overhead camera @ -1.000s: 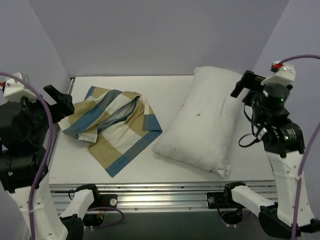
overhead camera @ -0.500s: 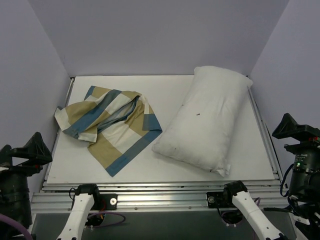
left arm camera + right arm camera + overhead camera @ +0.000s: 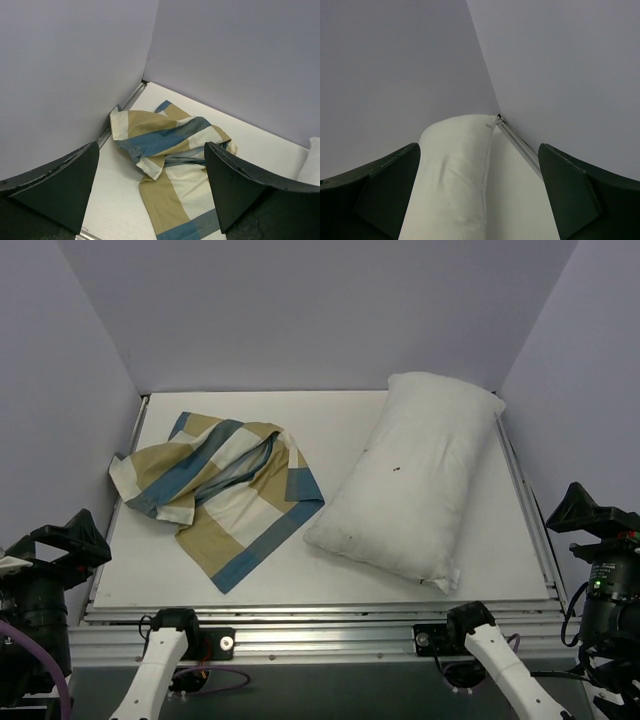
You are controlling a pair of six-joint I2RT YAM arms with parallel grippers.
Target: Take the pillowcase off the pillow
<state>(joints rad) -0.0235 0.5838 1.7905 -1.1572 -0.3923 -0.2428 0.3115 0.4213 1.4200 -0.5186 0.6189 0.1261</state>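
Top external view shows me the left pincer (image 3: 62, 535) high by the left side of the table (image 3: 330, 415). In its wrist view the jaws stand wide, with nothing between them. Ahead of it, a little to its right, lies the pillowcase (image 3: 215, 495), crumpled and well apart from the pillow (image 3: 415, 485). The pillow lies bare, ahead of the right pincer (image 3: 600, 512) and to its left. This pincer is also wide and holds nothing. I judge the cover is off, so the step in hand is only parking. To do it well, I would hold the 2 pincers high and outside, away from any fabric edge.
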